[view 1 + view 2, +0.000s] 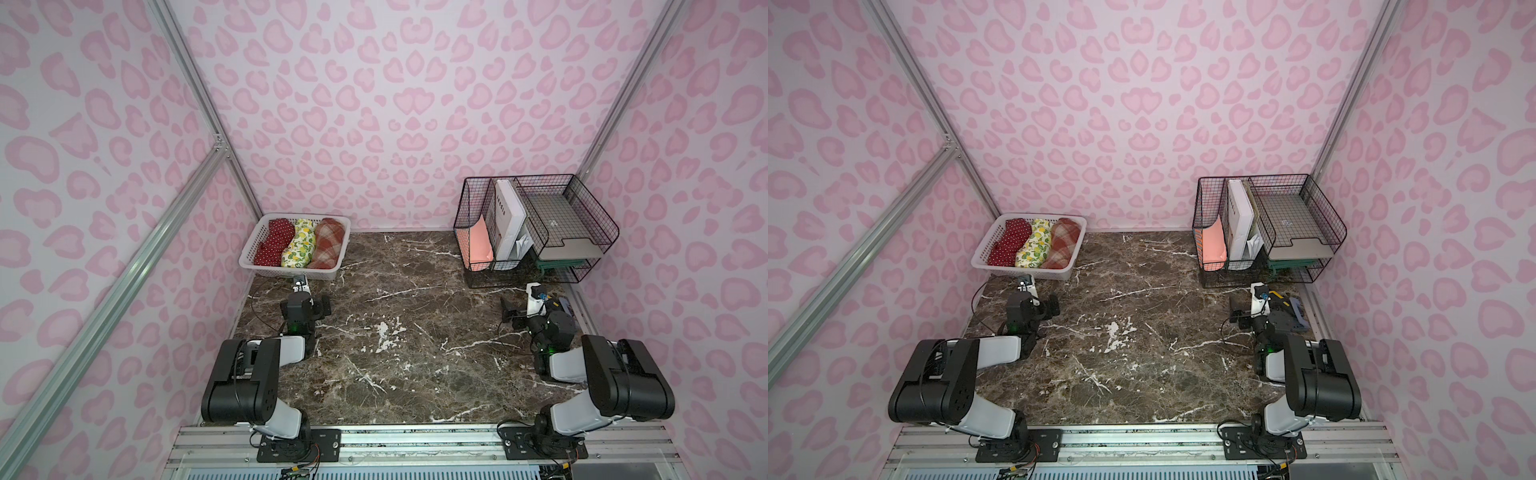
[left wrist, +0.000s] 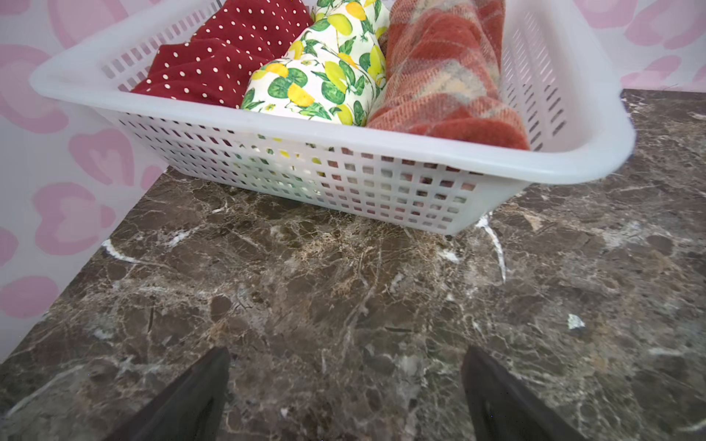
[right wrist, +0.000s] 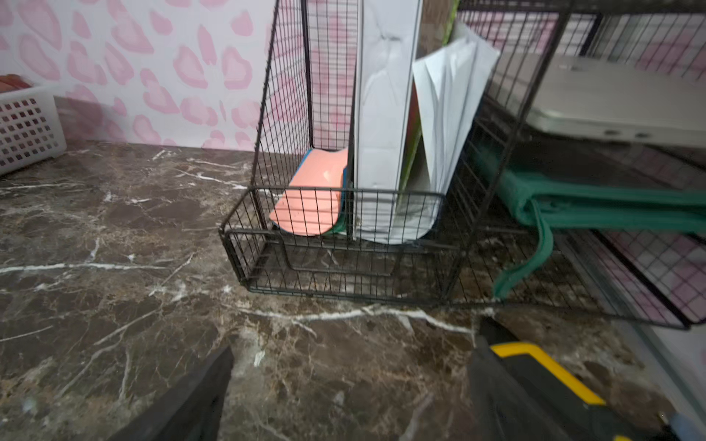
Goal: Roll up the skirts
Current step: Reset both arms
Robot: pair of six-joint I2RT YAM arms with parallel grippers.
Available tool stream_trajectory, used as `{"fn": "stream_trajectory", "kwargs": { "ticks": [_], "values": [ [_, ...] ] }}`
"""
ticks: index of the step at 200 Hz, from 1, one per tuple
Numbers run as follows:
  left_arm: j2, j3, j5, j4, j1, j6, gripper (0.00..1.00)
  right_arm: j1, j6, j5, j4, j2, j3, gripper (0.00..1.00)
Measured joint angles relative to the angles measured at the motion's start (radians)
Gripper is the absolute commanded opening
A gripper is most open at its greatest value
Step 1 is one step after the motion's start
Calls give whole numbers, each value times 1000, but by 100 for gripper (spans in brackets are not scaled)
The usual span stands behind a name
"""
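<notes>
Lying in white basket (image 2: 344, 145), three skirts (image 2: 317, 72) just beyond left gripper (image 2: 344, 355), far from right gripper (image 3: 353, 343), both gaping empty

Three skirts lay bundled into long rolls, side by side in the white perforated basket (image 1: 291, 272) at the far left corner of the marble tabletop (image 1: 415, 332), each running from the basket's near wall to its far wall and touching its neighbour. The red skirt with small white polka dots (image 1: 272, 245) was leftmost against the left wall, the cream skirt with yellow lemons and green leaves (image 1: 297, 246) was in the middle, and the thick rust-orange and cream plaid skirt (image 1: 328, 243) was rightmost (the bulkiest). At their near ends layered folds showed, and all three reached about rim height.
</notes>
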Motion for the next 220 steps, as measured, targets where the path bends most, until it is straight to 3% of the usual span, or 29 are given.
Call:
{"fn": "stream_trajectory", "kwargs": {
  "ticks": [220],
  "values": [
    [4,9,-1,-24,-7,1,99,38,-25,64,6,-6,2,100]
  ]
}}
